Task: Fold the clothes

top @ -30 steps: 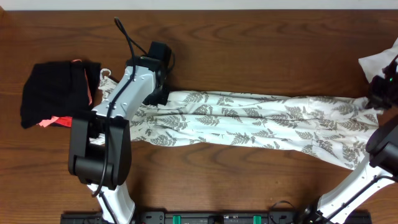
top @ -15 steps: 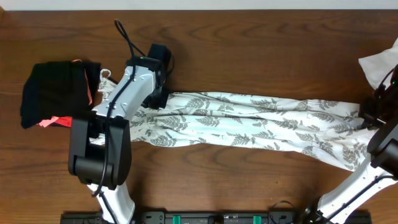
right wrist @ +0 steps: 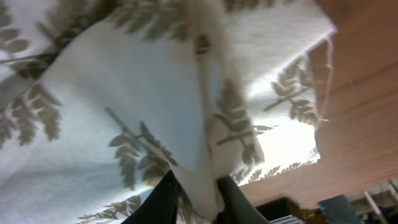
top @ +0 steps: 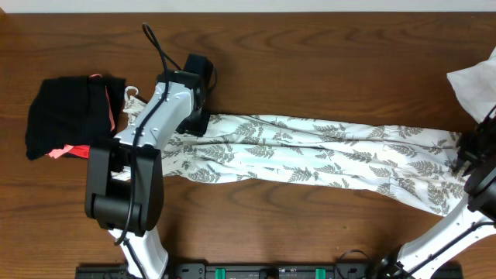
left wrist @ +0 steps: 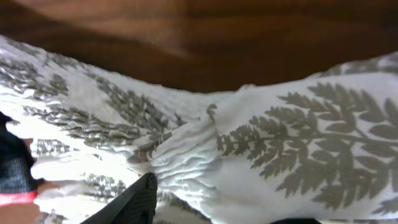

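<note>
Here dress [top: 310, 151] stretched lengthwise, rumpled (fern-printed), seemingly unfolded.

Dress [top: 310, 151]: thin matt white cloth, crinkled, fern print; table [top: 310, 46]: smooth dark wood w/ slight sheen.

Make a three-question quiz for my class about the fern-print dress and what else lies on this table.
1. True or false: the dress lies stretched lengthwise across the table, left to right.
2. What sits beyond the dress's left end? A) a black bundle with pink trim B) a shoe C) a book
3. Fill in: the plain white cloth lies at the table's far ____ corner.
Key: 1 true; 2 A; 3 right.
</note>
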`<action>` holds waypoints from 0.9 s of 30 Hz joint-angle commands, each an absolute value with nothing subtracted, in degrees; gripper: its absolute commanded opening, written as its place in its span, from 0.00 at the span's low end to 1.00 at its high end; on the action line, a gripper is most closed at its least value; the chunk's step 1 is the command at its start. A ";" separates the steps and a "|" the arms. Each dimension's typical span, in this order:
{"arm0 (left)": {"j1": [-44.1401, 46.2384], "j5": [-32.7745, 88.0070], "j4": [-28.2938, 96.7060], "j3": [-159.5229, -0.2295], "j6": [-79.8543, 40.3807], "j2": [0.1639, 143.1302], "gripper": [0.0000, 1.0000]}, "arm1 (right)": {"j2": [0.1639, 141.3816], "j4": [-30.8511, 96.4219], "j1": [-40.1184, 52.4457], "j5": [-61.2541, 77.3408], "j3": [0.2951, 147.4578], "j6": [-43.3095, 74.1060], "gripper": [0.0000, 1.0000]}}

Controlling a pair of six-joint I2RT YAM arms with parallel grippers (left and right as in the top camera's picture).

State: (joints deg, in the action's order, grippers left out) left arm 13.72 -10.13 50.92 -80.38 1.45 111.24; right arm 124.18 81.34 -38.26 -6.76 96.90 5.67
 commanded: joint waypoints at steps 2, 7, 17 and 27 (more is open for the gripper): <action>13.52 -11.05 48.03 -80.88 1.43 110.65 0.53 | 122.80 81.45 -39.35 -6.26 98.17 7.68 0.18; 13.65 -11.05 41.67 -80.88 1.43 108.40 0.68 | 120.16 82.02 -38.87 -3.38 102.87 7.16 0.19; 13.80 -11.00 34.02 -80.88 1.39 98.52 0.79 | 106.87 77.58 -36.62 6.22 104.88 4.05 0.21; 19.11 3.09 28.34 -80.86 -1.45 98.85 0.79 | 105.73 80.09 -29.85 12.91 97.91 -0.54 0.13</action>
State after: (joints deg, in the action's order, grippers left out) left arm 16.51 -2.39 29.63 -80.38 0.27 97.60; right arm 104.99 80.47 -31.77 10.59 101.45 1.30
